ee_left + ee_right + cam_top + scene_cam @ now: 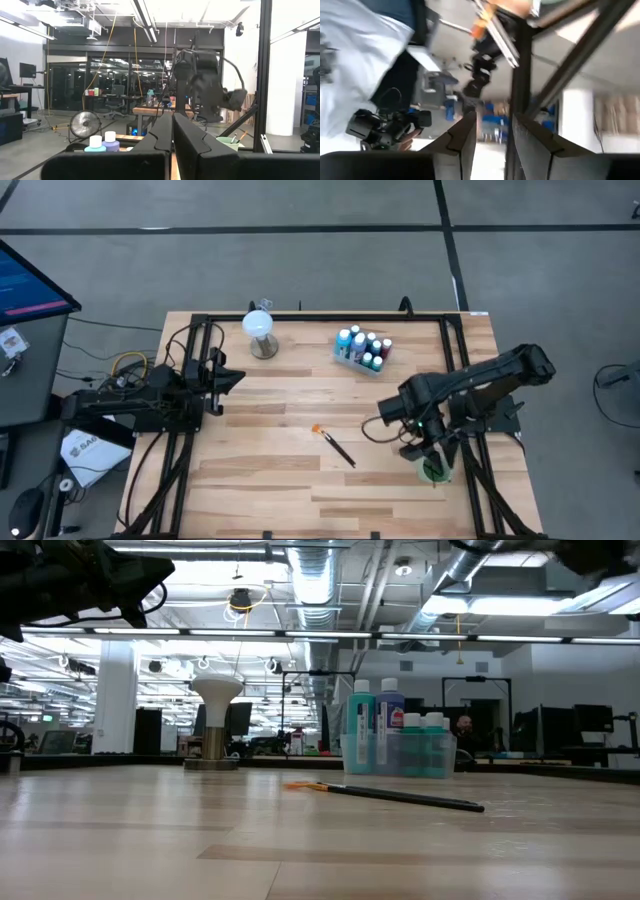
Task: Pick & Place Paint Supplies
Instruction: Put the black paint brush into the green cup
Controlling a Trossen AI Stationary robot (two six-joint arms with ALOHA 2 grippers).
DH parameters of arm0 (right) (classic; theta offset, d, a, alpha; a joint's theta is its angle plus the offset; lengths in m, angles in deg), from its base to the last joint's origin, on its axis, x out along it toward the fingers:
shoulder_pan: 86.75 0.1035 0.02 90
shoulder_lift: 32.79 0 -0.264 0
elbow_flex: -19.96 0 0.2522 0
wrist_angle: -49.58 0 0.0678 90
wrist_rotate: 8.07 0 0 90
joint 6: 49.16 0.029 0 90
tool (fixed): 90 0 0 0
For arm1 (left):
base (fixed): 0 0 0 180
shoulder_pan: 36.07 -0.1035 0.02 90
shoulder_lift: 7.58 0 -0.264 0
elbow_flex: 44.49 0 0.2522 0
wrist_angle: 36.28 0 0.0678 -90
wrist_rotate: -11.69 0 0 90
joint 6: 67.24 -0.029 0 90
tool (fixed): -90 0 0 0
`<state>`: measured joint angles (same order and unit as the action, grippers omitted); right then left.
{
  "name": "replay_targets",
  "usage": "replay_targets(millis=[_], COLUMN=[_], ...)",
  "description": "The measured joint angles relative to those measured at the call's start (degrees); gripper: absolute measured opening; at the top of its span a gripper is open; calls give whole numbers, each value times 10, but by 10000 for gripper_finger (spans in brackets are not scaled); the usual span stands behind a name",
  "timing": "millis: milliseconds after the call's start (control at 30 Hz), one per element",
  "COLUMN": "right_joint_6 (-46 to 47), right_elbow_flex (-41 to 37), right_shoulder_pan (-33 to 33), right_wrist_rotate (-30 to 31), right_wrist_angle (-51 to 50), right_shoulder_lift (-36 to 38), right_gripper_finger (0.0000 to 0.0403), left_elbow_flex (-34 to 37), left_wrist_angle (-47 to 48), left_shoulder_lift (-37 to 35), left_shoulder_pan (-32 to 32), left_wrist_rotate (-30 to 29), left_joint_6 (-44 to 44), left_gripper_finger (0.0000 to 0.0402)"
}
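Observation:
Several white-capped paint bottles (362,350) (395,740) stand upright in a clear tray at the far middle of the table. One dark-handled, orange-tipped paintbrush (335,443) (390,796) lies flat on the wood near the centre. At the right, a green cup (434,471) (225,142) stands with thin brush handles sticking up out of it. My right gripper (428,450) (495,137) hangs just above that cup, open, with nothing between its fingers. My left gripper (232,376) (172,135) waits shut at the table's left side, raised off the surface.
A white globe on a round base (260,332) (215,725) stands at the far left-centre. A black frame rail (300,315) runs around the table. Bare wood (270,480) lies between the brush and the near edge.

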<state>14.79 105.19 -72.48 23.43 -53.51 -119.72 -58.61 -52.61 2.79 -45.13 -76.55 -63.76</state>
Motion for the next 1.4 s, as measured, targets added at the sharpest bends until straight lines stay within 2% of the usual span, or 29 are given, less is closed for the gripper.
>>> replay_targets(millis=[100,167,233,333,467,600,700,1000,1267,1400], right_joint_6=[5,15,19,11,-94,-176,-220,-237,-256,-256], right_elbow_flex=[51,77,92,95,95,96,95,94,95,95], right_shoulder_pan=[-25,-45,-65,-89,-104,-112,-126,-143,-130,-120], right_wrist_rotate=[44,97,179,335,469,561,573,569,553,561], right_wrist_angle=[21,63,128,238,357,434,478,505,600,607], right_shoulder_lift=[0,-1,-1,-2,-35,-93,-149,-271,-285,-287], right_gripper_finger=[120,117,114,109,107,109,110,110,110,110], left_elbow_flex=[0,0,0,0,0,0,0,0,0,0], left_wrist_angle=[0,0,0,0,0,1,2,-1,0,0], left_shoulder_lift=[0,0,0,0,0,2,7,27,38,44], left_shoulder_pan=[0,0,0,0,0,0,0,0,0,0], left_wrist_rotate=[0,0,0,0,0,0,0,0,0,0], left_joint_6=[0,0,0,0,0,0,0,0,0,0], left_gripper_finger=[2,2,2,2,2,2,2,2,2,2])
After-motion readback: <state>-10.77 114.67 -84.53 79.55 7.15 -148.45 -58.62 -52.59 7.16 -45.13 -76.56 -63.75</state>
